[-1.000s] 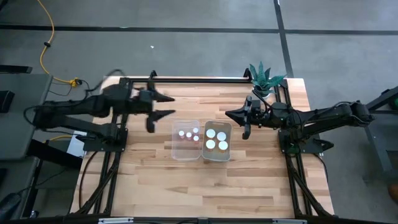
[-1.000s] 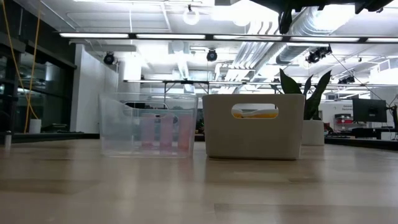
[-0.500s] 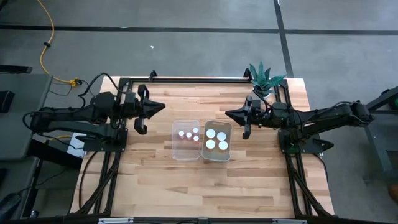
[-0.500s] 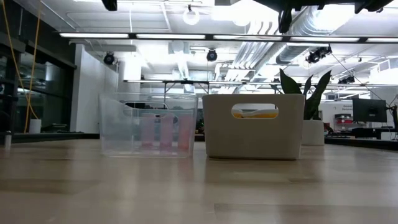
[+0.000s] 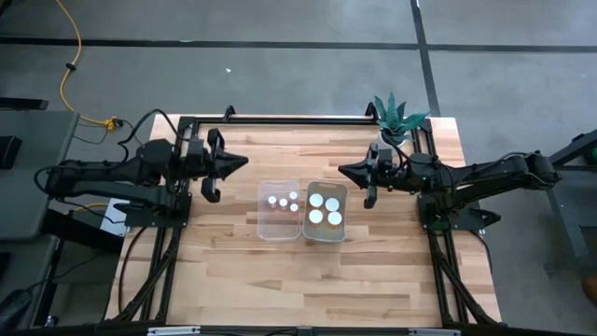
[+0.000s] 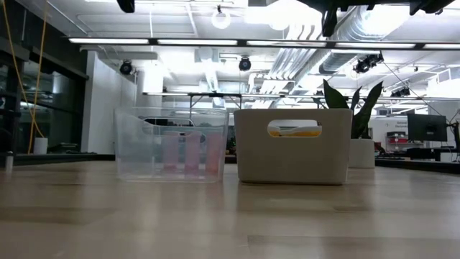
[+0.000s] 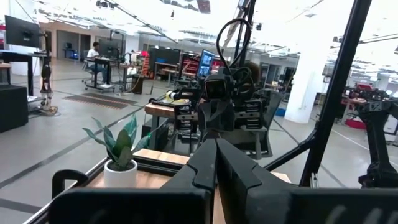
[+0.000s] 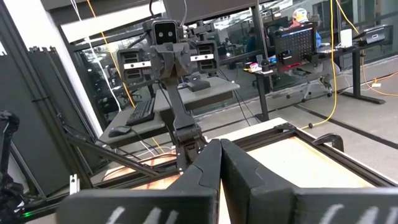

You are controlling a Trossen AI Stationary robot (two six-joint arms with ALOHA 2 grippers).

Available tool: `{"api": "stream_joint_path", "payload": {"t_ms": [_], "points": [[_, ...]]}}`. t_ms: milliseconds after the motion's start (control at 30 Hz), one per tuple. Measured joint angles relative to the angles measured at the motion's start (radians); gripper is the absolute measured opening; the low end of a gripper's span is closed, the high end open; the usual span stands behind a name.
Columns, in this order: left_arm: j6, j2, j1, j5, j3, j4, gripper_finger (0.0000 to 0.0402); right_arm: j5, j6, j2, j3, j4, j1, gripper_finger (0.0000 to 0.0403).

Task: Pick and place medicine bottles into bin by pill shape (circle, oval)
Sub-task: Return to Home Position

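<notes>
The medicine bottles show from above as white caps. Several small caps [image 5: 284,201] stand in the clear bin [image 5: 264,224], and several larger caps [image 5: 325,207] stand in the beige bin [image 5: 326,236] to its right. In the low view the bottles [image 6: 185,153] show dimly through the clear bin's wall. My left gripper [image 5: 244,161] is shut and empty, in the air to the left of the bins and a little farther back. My right gripper [image 5: 341,171] is shut and empty, in the air just right of the beige bin's far corner. Both point at each other across the table.
A green plant in a white pot [image 5: 395,119] stands at the table's far right corner, behind my right arm. The two bins [image 6: 292,146] stand side by side at the table's middle. Bare wood lies in front of them toward the near edge [image 5: 308,289].
My left gripper has drawn back toward the table's left edge and shut with nothing in it, and is now moving only slowly. The bins and bottles have stayed where they were.
</notes>
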Motion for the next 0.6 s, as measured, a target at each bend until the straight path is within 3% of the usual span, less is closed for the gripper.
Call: {"api": "stream_joint_path", "payload": {"t_ms": [433,600], "points": [[-0.015,-0.003,-0.077,-0.065,-0.001,-0.064,0.0,0.0,0.001,0.0,0.0,0.0,0.001,0.0],[-0.044,-0.053,-0.122,-0.072,-0.118,0.032,0.0,0.0,0.037,0.0,0.0,0.001,0.0,0.0]]}}
